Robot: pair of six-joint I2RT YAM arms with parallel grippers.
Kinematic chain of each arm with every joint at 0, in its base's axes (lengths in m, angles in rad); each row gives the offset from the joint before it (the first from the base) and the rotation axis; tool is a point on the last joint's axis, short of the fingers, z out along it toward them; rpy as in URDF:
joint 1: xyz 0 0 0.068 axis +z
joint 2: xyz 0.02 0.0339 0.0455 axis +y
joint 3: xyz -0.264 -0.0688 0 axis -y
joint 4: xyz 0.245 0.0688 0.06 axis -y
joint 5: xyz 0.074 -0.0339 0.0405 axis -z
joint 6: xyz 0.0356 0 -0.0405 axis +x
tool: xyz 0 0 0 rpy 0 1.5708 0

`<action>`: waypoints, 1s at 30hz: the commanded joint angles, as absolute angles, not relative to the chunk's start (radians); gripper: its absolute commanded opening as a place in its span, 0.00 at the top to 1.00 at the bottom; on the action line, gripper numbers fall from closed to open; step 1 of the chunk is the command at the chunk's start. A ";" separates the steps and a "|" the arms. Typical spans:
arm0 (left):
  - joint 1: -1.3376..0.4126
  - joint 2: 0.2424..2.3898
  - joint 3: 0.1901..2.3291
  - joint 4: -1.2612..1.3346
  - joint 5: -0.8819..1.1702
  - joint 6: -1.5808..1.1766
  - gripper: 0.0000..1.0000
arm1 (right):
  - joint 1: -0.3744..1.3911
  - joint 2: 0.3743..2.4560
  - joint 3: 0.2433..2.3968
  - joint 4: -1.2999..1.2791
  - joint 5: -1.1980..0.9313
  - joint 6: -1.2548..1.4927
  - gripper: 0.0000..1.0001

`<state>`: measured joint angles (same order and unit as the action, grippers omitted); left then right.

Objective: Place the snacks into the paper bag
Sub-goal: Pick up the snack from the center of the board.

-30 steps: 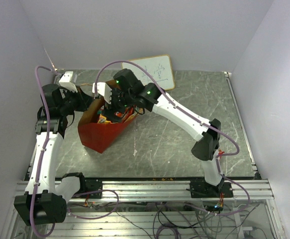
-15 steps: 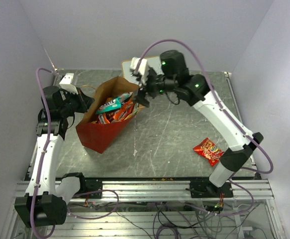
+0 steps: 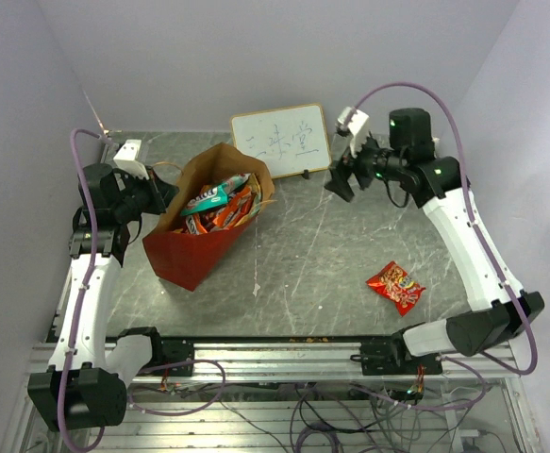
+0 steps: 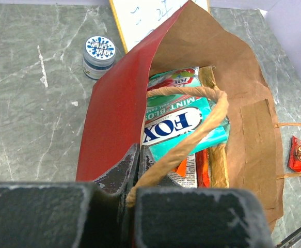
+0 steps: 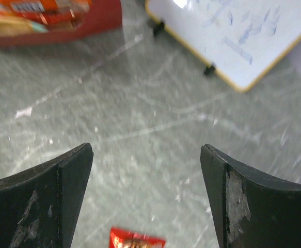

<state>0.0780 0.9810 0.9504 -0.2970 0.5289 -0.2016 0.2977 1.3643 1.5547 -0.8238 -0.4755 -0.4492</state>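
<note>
Top external view has the left gripper (image 3: 161, 193) clamped on the rim of the paper bag (image 3: 191, 257). The left wrist view shows its fingers (image 4: 124, 171) pinched together on the bag's twisted handle (image 4: 181, 91), right beside the red wall. The bag stands open-mouthed directly ahead of that gripper, brown inside. Just beyond the fingertips, inside the bag, a teal packet (image 4: 184, 121) lies on top of orange packets (image 3: 229, 215). The right gripper (image 3: 342, 181) hangs in the air well apart from the bag, jaws spread wide with nothing between them. Below it, back toward its arm's base, a red packet (image 3: 395, 287) lies flat on the table (image 3: 303, 255). A whiteboard (image 3: 281, 142) stands just beside the right gripper, on the side toward the bag. A small round jar (image 4: 98, 56) sits ahead and left of the left gripper, near the bag's red wall.
</note>
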 commanded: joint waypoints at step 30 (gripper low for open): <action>0.087 0.982 0.948 -0.249 0.581 -0.168 0.93 | 0.141 1.351 0.778 -0.928 0.121 -0.733 0.14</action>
<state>0.0780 0.9974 0.9504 -0.2947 0.5369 -0.1761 0.1452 1.3418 0.7937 -0.9905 0.0734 -0.7185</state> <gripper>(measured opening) 0.072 0.870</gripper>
